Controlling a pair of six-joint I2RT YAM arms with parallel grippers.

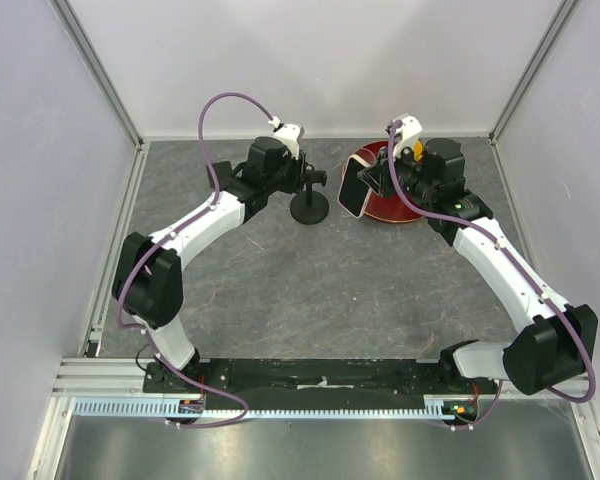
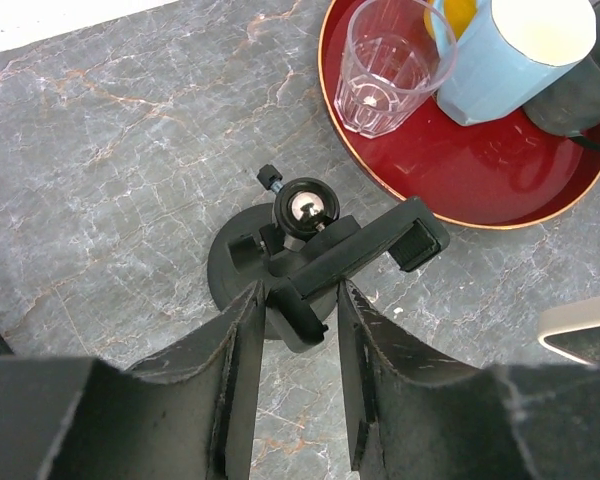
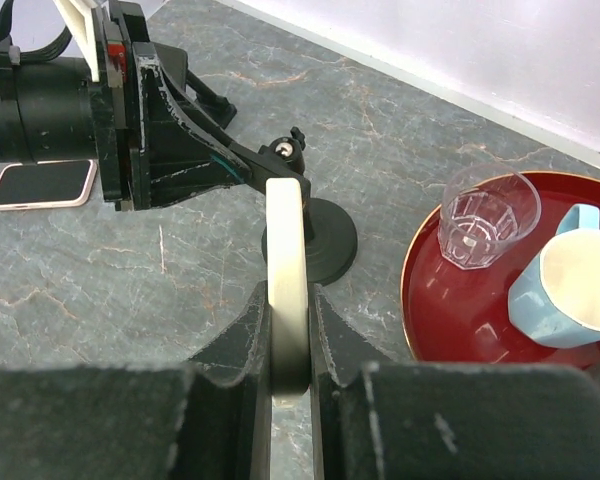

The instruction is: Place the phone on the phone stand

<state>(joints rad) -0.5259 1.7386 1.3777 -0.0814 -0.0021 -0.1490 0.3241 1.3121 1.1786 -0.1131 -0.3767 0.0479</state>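
Top external view has the phone [image 1: 354,188] held on edge between the phone stand [image 1: 309,207] and the red tray [image 1: 405,212]. All three are bunched up by the far wall, with loads of bare counter [image 1: 310,300] on the near side.

Right wrist cam shows stuff top doesn't: the right tool [image 3: 287,300] is clamped on the phone's faces, and a second phone [image 3: 42,183] lies flat off to the left.

Left wrist cam: the left tool [image 2: 300,292] is still closing on the stand's clamp bar. A glass [image 2: 390,65] and a blue mug [image 2: 510,50] sit on the tray, just right of it.
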